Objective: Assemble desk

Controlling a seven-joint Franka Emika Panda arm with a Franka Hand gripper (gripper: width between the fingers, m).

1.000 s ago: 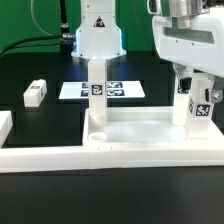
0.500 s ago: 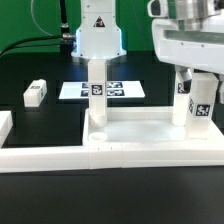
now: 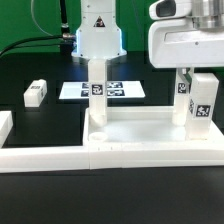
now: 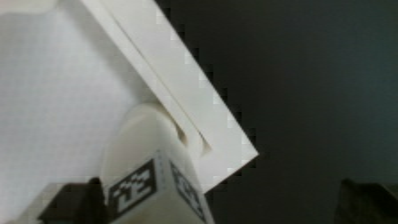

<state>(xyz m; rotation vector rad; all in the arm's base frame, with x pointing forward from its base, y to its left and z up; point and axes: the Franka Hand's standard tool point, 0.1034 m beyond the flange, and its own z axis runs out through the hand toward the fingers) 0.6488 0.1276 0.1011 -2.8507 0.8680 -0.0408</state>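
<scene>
The white rimmed tabletop [image 3: 150,128] lies in the middle of the table. One tagged white leg [image 3: 96,92] stands upright at its corner on the exterior view's left. Two more legs stand upright on the exterior view's right, one nearer [image 3: 203,102] and one behind it [image 3: 184,86]. A fourth leg [image 3: 35,93] lies loose on the black table at the exterior view's left. My gripper [image 3: 195,66] hangs open around the nearer right leg's upper end. In the wrist view the gripper [image 4: 217,205] has its dark fingertips [image 4: 71,202] far apart, with the leg's tagged top [image 4: 157,190] and the tabletop's rim [image 4: 178,90] below.
A long white border rail [image 3: 60,155] runs along the front, with a short piece at the exterior view's far left [image 3: 5,125]. The marker board [image 3: 125,90] lies behind the tabletop. The robot base [image 3: 97,35] stands at the back.
My gripper has turned and shifted a little sideways at the nearer right leg. The leg stays standing upright in the tabletop. Nothing else has moved.
</scene>
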